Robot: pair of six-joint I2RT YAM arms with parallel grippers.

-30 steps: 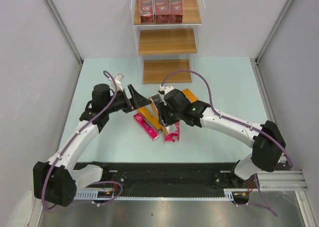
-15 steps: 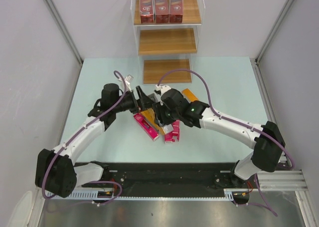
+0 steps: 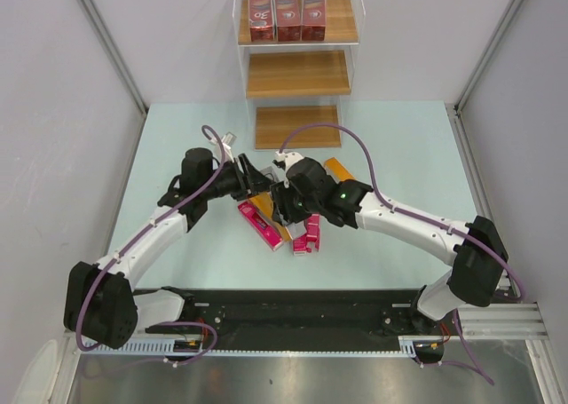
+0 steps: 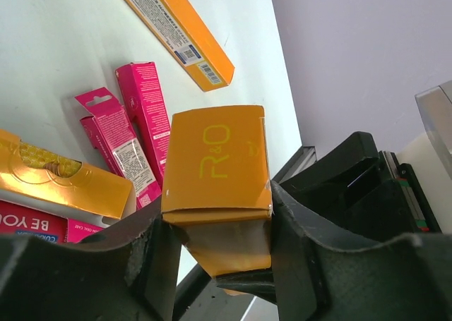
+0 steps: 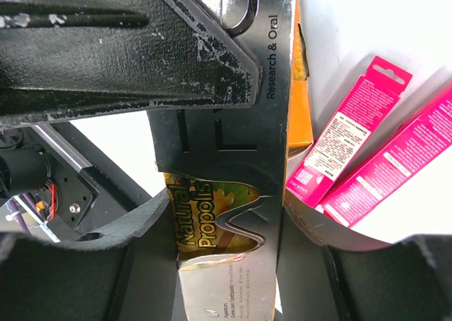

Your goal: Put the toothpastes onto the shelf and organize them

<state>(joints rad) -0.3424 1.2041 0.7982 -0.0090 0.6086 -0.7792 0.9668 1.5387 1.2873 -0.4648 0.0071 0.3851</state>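
Observation:
One orange-yellow toothpaste carton (image 4: 215, 162) hangs above the table between both grippers. My left gripper (image 4: 219, 264) is shut on one end, its fingers (image 4: 304, 257) pressing both sides. My right gripper (image 5: 226, 264) is shut on the same carton (image 5: 226, 215) further along its length. In the top view the left gripper (image 3: 259, 180) and right gripper (image 3: 282, 200) meet at the table's middle, hiding most of that carton. Pink cartons (image 3: 257, 225) and another orange one (image 3: 335, 167) lie on the table. The shelf (image 3: 297, 74) stands at the back with three dark red cartons (image 3: 287, 11) on its top tier.
Under the grippers lie three pink cartons (image 4: 145, 116) and a gold-orange carton (image 4: 56, 180), overlapping. The shelf's middle board (image 3: 298, 86) and lowest board (image 3: 297, 127) are bare. Grey walls close in both sides. A black rail (image 3: 293, 311) runs along the near edge.
My left arm has swung right to the right gripper, and its jaws have closed from wide open onto the end of the orange carton. The right arm has barely moved.

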